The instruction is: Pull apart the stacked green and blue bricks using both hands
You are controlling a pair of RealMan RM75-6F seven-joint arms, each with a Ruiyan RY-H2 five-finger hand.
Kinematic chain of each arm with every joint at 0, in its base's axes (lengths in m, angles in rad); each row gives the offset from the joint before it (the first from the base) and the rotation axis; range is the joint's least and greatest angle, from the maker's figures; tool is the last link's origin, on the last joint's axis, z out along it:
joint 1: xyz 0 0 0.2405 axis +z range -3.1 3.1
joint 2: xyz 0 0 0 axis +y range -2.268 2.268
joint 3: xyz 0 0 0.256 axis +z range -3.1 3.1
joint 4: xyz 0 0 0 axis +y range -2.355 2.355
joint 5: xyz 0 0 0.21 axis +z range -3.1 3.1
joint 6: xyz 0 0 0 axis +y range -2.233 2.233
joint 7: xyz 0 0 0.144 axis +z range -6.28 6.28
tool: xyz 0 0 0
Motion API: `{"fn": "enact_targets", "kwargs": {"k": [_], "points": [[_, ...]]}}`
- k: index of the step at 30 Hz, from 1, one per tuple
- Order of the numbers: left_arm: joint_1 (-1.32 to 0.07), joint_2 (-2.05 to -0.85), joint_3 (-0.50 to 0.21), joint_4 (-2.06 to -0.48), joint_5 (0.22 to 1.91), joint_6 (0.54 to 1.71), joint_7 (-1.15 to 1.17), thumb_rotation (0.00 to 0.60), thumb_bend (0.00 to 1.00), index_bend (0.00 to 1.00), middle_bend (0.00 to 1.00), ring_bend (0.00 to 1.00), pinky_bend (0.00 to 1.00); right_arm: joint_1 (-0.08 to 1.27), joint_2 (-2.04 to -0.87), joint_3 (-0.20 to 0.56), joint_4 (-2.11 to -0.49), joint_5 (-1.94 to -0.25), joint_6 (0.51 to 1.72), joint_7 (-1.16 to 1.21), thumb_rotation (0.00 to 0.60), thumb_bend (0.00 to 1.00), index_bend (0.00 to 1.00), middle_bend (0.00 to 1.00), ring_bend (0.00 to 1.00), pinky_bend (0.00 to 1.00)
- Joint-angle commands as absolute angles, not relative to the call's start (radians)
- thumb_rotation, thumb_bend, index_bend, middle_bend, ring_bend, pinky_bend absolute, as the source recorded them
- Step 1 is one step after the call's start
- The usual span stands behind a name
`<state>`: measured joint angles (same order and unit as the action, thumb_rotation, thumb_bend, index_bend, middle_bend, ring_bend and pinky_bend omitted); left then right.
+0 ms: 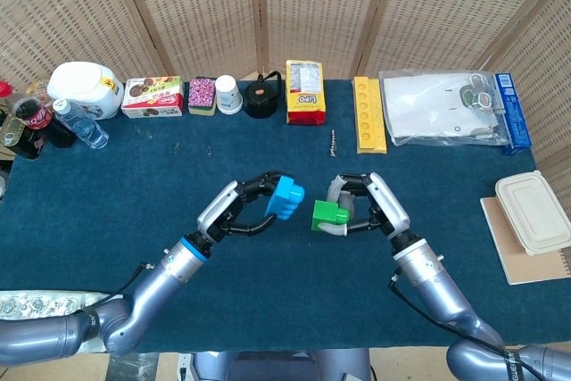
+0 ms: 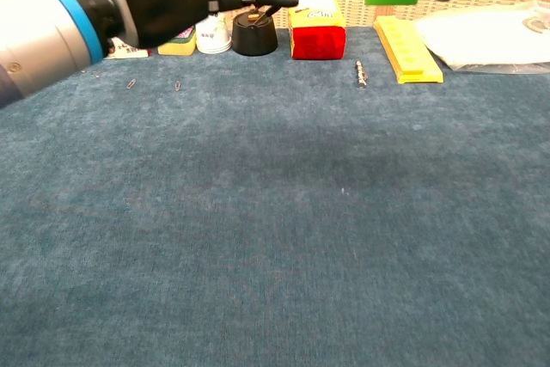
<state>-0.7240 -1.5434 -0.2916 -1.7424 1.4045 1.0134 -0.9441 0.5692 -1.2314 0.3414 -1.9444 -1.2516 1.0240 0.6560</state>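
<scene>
We see the left robot hand (image 1: 234, 206) pinching the blue brick (image 1: 286, 197) and the right robot hand (image 1: 373, 208) pinching the green brick (image 1: 327, 215), apart, above the counter (image 1: 134, 185).

A dark blue cloth is covering the worktop (image 1: 107, 185). Along its far edge, a white jug (image 1: 86, 88), a snack box (image 1: 153, 96), a pink-patterned packet (image 1: 202, 95), a white paper cup (image 1: 228, 94), a black pot (image 1: 262, 97) and a yellow-and-red packet (image 1: 305, 92) are standing in a row. A small screw (image 1: 333, 142) is lying just left of a yellow tray (image 1: 369, 113). A clear bag (image 1: 437, 107) is lying further right, and a lidded container (image 1: 533, 211) is sitting on a brown pad at the right edge. Bottles (image 1: 36, 122) are crowding the far left corner.
</scene>
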Motion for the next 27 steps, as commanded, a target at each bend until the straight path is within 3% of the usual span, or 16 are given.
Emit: {"fn": "enact_targets", "kwargs": {"k": [1,12,18,27], "points": [[-0.699,-1.504,-0.274,-1.758,1.433,1.041,-0.948,0.504,0.43,0.55,0.23,0.14,0.29,0.572,-1.208,0.33,-1.925,-1.245,0.995,0.64,0.6,0.05,0.71,0.68,0.75,0.71],[-0.609,-1.273,-0.189,-1.828,1.466,1.085,-0.716,0.501,0.43,0.55,0.23,0.14,0.29,0.657,-1.13,0.224,-1.815,-1.329,0.834,0.322,0.6,0.04,0.69,0.64,0.65,0.62],[-0.558,-1.131,-0.132,-1.878,1.448,1.088,-0.508,0.502,0.43,0.55,0.23,0.14,0.29,0.683,-1.207,0.163,-1.74,-1.331,0.873,-0.05,0.6,0.04,0.67,0.61,0.6,0.53],[-0.493,-1.068,-0.069,-1.875,1.448,1.124,-0.349,0.5,0.43,0.55,0.23,0.14,0.28,0.703,-1.321,0.109,-1.66,-1.249,0.911,-0.418,0.6,0.03,0.66,0.59,0.55,0.44]]}}
